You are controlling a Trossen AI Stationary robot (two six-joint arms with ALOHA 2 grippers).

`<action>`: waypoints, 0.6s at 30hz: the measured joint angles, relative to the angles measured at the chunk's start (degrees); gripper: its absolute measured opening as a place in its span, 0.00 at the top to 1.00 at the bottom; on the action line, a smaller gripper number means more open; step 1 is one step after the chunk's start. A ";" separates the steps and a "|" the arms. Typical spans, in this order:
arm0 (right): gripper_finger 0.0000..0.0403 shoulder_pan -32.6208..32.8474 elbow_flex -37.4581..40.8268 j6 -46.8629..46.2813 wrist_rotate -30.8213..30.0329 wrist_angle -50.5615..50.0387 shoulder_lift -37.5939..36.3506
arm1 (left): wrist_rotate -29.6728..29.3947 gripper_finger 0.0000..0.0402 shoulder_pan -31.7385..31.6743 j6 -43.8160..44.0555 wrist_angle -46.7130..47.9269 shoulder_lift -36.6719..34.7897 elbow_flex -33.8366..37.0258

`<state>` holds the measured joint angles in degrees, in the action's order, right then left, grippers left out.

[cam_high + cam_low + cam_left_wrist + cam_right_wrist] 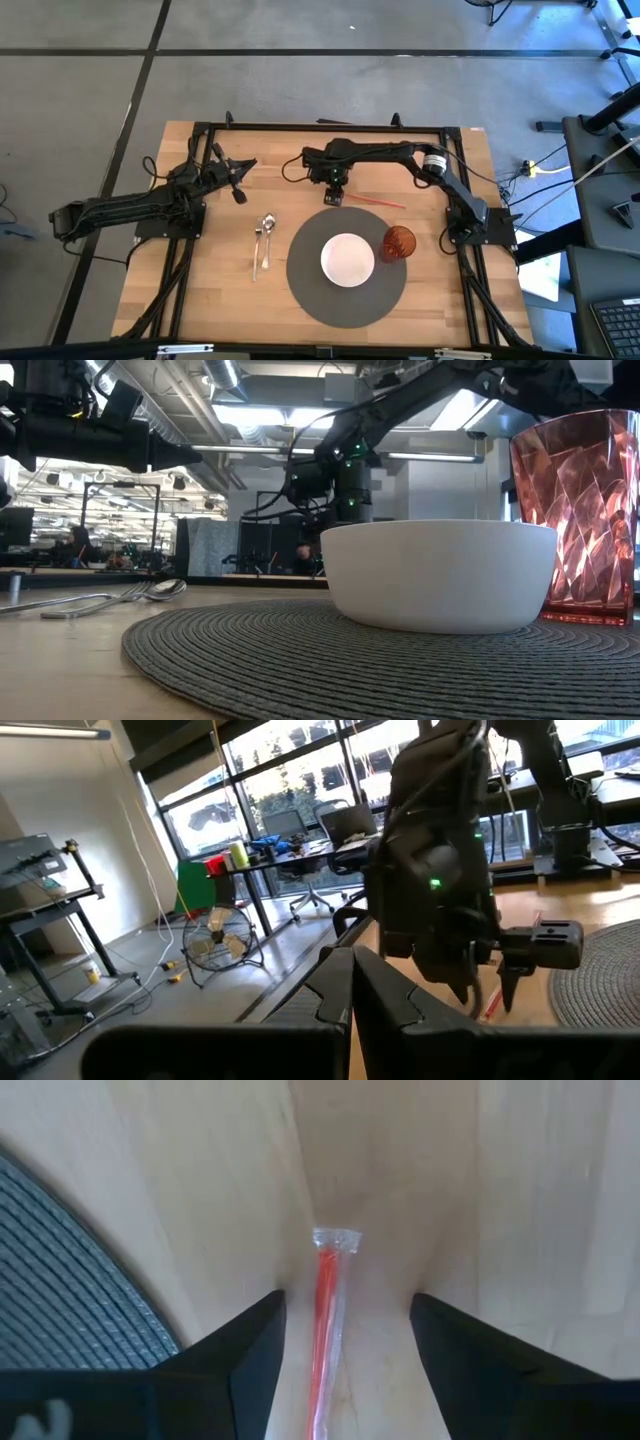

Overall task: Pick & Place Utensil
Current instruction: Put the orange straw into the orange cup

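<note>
A red utensil in a clear plastic wrapper (pixel 380 202) lies flat on the wood just beyond the placemat. My right gripper (pixel 334 198) is down over its left end, open. In the right wrist view the wrapped end (pixel 335 1240) lies on the table between the two fingers (pixel 258 1342), with a gap on each side. A spoon and a fork (pixel 263 240) lie side by side left of the placemat. My left gripper (pixel 240 186) waits above the table's left part, shut.
A round grey placemat (pixel 310 285) carries a white bowl (pixel 347 258), and a red faceted tumbler (pixel 398 243) stands on the mat's right edge. Bare wood lies left of the cutlery and along the far side. The black frame rails (pixel 330 127) border the table.
</note>
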<state>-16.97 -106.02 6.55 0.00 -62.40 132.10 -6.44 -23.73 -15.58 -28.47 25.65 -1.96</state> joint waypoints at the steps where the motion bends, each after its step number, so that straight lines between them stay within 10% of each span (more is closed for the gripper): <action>1: 0.47 0.11 0.76 0.23 -0.42 0.68 -0.06 | 0.01 0.99 -0.02 0.36 0.00 0.00 0.00; 18: 0.97 -0.09 0.58 6.41 -0.30 2.46 0.11 | 0.11 0.99 -0.02 1.49 -0.04 0.00 0.00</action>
<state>-17.06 -105.44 12.96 -0.31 -59.94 132.21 -6.33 -23.75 -14.09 -28.51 25.65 -1.96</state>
